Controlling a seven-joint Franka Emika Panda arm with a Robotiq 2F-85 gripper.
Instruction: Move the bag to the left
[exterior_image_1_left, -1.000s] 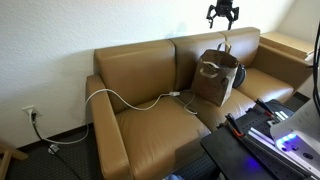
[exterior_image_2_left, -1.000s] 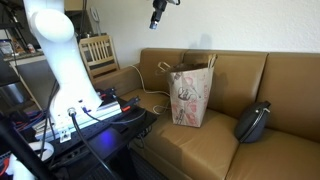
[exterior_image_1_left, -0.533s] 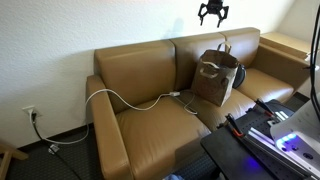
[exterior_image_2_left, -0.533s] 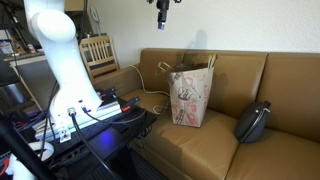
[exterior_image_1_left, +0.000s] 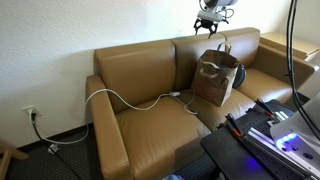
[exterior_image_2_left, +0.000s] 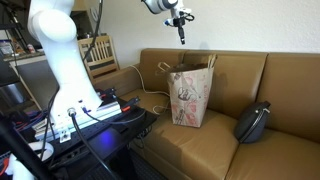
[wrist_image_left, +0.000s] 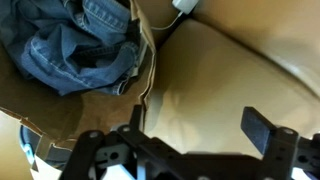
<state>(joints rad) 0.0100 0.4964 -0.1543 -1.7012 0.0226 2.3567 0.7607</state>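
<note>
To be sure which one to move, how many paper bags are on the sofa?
1: the brown paper shopping bag stands upright near the middle of the sofa; another could hide behind it.

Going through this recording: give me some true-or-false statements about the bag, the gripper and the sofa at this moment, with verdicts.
1. The bag stands upright on the sofa. True.
2. The gripper is clamped on a bag handle. False: it hangs open above the bag, touching nothing.
3. Blue denim cloth lies inside the bag. True.
4. The black pouch sits inside the bag. False: it lies on the sofa seat, apart from the bag.
5. A white cable runs across the sofa seat. True.
</note>
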